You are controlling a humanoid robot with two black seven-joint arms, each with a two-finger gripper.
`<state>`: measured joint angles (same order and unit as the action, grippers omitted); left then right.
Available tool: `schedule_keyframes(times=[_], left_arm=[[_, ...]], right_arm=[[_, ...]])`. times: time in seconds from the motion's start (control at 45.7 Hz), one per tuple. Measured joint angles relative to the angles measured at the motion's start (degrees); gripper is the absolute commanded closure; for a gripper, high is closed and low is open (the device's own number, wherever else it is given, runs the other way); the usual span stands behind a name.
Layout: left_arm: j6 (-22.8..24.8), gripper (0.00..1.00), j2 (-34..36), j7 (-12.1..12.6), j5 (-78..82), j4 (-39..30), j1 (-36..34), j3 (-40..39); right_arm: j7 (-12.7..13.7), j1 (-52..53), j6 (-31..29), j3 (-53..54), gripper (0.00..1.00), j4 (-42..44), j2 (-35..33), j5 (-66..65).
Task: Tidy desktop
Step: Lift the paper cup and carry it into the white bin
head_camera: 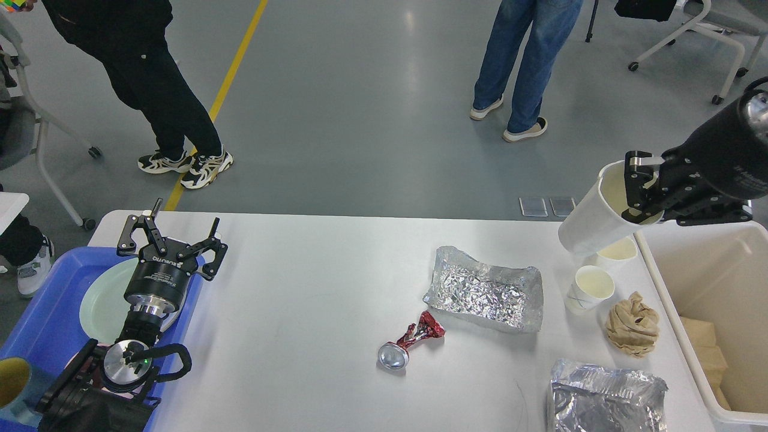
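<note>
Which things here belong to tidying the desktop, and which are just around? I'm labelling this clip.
Part of the job:
- desktop
- white cup in the right hand
- paper cup
- crushed can
- foil wrappers
- crumpled brown paper
- cream bin

Just around:
- blue tray with plate
- bystanders' legs
- chair

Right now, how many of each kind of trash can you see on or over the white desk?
Paper cups: 3, two standing, one held in the right tool
Foil wrappers: 2
Crushed cans: 1
Paper wads: 1
Total: 7
</note>
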<state>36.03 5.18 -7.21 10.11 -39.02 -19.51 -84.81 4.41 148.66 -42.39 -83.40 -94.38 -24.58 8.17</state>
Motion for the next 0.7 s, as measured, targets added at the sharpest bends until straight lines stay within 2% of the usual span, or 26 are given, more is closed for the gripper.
schedule_keyframes(times=[0.197, 0.394, 0.547, 0.7], left_arm=[[0.0, 0.04, 0.0, 0.0, 0.0, 0.0, 0.0, 0.0], [0.0, 0.04, 0.0, 0.0, 0.0, 0.0, 0.0, 0.0], [0.0, 0.04, 0.0, 0.0, 0.0, 0.0, 0.0, 0.0], [0.0, 0.04, 0.0, 0.0, 0.0, 0.0, 0.0, 0.0]], right_arm=[[0.0, -0.1, 2.5, -3.6, 1.00, 0.4, -0.6, 0.0], [-0.1, -4.4, 7.8, -8.7, 1.00, 3.1, -2.5, -0.2], [-0.1, -11.3, 9.7, -9.6, 1.00, 10.4, -6.9, -0.3], [-0.1, -20.0, 9.8, -8.7, 1.00, 21.8, -11.9, -0.6]])
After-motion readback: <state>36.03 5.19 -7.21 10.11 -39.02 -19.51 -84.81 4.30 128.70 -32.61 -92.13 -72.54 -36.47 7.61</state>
